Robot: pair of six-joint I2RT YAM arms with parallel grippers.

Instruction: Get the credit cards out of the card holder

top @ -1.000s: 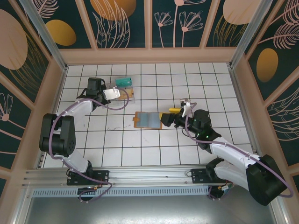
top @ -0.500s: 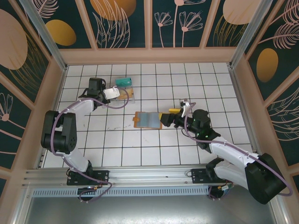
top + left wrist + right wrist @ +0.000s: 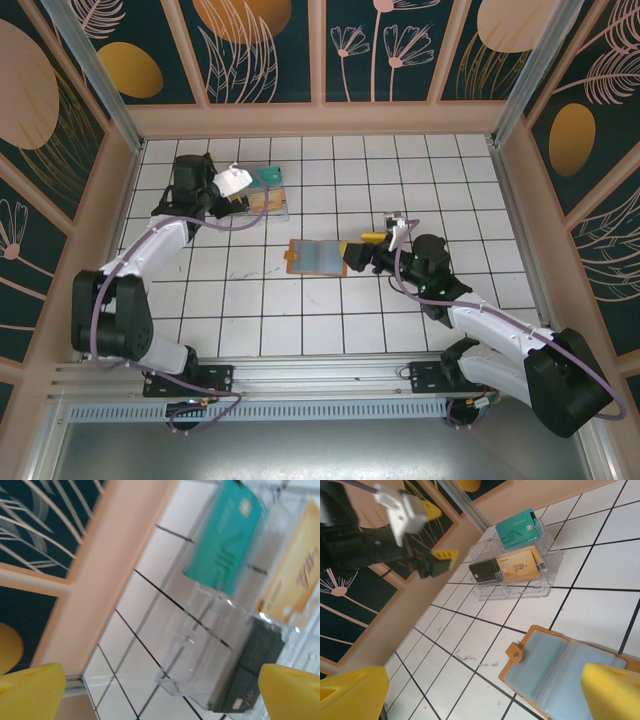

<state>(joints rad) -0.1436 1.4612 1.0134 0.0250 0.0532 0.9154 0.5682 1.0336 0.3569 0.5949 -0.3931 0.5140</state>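
Note:
The card holder (image 3: 316, 258) lies open on the tiles, orange-brown rim and snap tab around pale blue-grey sleeves (image 3: 555, 672). My right gripper (image 3: 361, 250) hovers at its right edge, open, its yellow fingertips (image 3: 353, 692) wide apart with nothing between them. Three credit cards lie in a clear tray (image 3: 268, 207): teal (image 3: 520, 528), tan (image 3: 520, 566) and black (image 3: 484, 570). My left gripper (image 3: 228, 186) hangs just left of that tray, open and holding nothing. The left wrist view looks down on the teal card (image 3: 225, 535), tan card (image 3: 295, 580) and black card (image 3: 250, 670).
A peach-coloured wall base (image 3: 105, 565) runs close behind the tray on the left. White tiles with black grout (image 3: 300, 310) stretch between the card holder and the arm bases. Patterned walls enclose the floor on three sides.
My left gripper has opened and pulled back up. The right arm and the card holder have stayed put.

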